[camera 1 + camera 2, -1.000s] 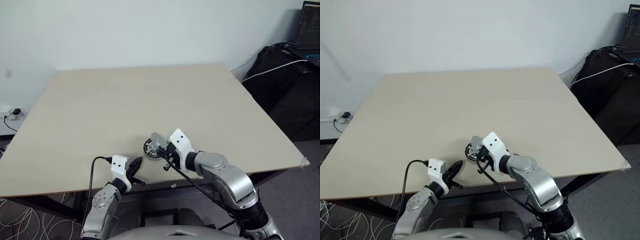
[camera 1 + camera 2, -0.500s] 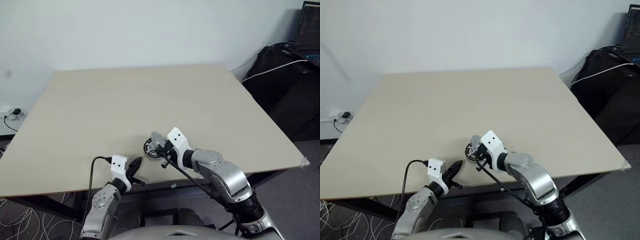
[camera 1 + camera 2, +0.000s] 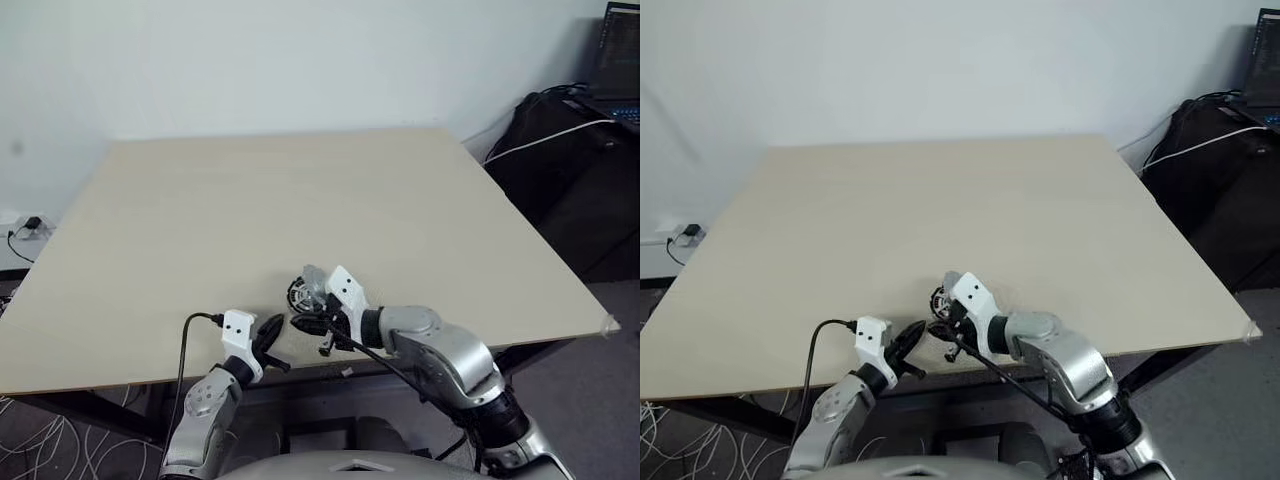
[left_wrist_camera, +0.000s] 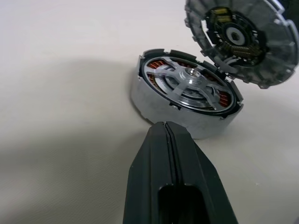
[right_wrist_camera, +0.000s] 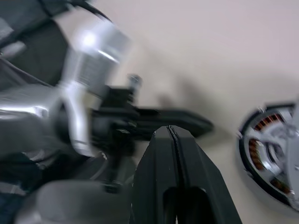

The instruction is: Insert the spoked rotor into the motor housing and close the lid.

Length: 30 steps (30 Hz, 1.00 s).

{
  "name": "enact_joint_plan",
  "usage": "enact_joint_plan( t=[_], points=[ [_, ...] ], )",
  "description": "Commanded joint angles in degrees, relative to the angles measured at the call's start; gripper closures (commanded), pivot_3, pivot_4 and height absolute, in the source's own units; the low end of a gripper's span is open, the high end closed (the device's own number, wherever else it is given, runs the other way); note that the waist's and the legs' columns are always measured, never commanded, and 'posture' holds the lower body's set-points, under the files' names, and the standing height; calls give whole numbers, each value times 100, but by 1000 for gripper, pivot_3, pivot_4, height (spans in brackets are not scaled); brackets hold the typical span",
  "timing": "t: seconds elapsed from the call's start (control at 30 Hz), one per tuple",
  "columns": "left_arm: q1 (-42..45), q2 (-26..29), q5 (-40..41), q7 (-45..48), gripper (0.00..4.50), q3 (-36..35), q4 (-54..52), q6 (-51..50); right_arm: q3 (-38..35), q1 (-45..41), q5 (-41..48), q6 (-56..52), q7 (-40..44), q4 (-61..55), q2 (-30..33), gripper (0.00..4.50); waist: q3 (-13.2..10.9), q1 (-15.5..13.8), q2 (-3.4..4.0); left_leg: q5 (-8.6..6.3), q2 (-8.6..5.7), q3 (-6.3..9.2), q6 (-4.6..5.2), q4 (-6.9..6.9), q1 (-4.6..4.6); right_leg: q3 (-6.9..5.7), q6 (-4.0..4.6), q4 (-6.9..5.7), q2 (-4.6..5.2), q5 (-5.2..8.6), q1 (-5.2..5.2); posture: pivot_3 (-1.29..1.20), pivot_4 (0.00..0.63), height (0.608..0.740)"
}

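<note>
Right pincer [image 3: 303,325] has swung round since a moment ago — it used to sit just beside the housing [image 4: 184,95], and now it points across toward the left pincer [image 3: 272,332], at about 9 o'clock. Its two fingers are pressed tight together with nothing between them. The left pincer has not moved; it rests near the front edge of the counter [image 3: 300,200], squeezed tight too and holding nothing.

The housing sits on the counter just past the left pincer, at about 1 o'clock from it. The rotor [image 4: 189,86] is already lying inside it, with orange windings peeking out between the spokes. So the first part of the job looks done.

The lid [image 4: 243,37] is not on yet — it stands tilted at the far side of the housing, its lower edge touching the rim and its dark middle facing us.

I think the lid must now be tipped down flat onto the housing, and neither pincer is touching it.
</note>
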<state>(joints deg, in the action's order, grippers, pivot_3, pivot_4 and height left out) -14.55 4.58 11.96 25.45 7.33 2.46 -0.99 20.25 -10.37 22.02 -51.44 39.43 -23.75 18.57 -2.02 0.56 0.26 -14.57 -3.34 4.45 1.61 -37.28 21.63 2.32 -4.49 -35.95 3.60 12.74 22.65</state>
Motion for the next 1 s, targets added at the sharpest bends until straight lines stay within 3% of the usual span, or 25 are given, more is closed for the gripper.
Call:
enact_joint_plan(
  t=[0.03,0.33,0.7,1.0],
  points=[
    [65,1,65,56,4500,18,-211,18,-422,-26,170,140,-149,-298,7,4467,0,-2,-1,0,0,0,0,-2,0,0,-1,0,0,-1,-1,0,0,740],
    [91,5,66,98,4500,18,-195,-6,-691,-31,-396,213,-1242,310,-167,4467,0,-9,-1,-1,-2,-2,-1,-1,1,2,-1,0,1,-2,1,0,0,740],
    [83,-26,63,55,4500,-21,-199,18,-440,-128,-572,317,-1194,792,-200,4467,1,-3,0,5,-1,-2,8,-2,0,2,-1,0,0,-1,-1,0,0,740],
    [93,-34,65,52,4500,-16,-201,17,-138,-327,-849,658,-1227,1646,-613,4467,2,4,0,7,0,-2,12,-2,-1,2,0,-2,-2,-2,0,0,0,740]
  ],
)
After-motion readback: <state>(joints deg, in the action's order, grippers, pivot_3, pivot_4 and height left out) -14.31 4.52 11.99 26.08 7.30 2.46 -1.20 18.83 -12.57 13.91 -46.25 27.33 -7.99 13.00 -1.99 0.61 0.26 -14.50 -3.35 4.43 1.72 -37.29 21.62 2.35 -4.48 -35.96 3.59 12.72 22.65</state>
